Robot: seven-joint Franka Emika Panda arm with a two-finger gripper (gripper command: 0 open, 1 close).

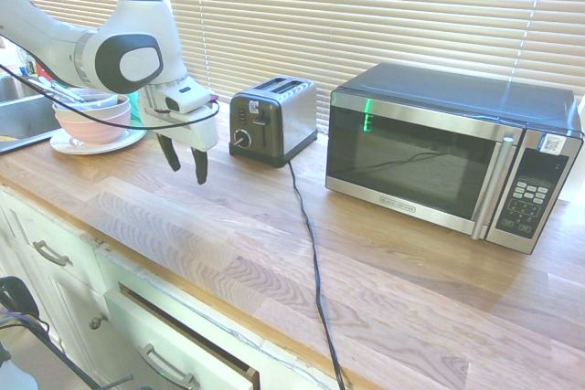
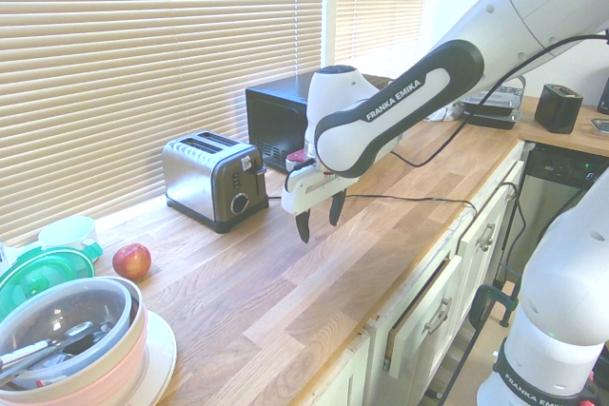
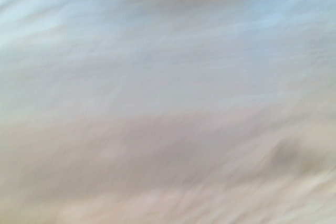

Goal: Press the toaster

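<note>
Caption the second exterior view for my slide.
Open gripper hovers above the wooden counter, near the two-slot toaster.

"Counter [image 1: 439, 308], seen from the first exterior view?"
"Toaster [image 1: 274, 125], one, standing on it; microwave [image 1: 430, 152], one, to its right; blinds [image 1: 274, 6] on the far side."
"Left end?"
"Sink [image 1: 26, 121]; right of it, plate [image 1: 66, 145] bearing stacked bowls [image 1: 91, 127]."
"Near side?"
"Cord [image 1: 315, 271], running nearward from toaster; drawer [image 1: 169, 349], below countertop."
</note>
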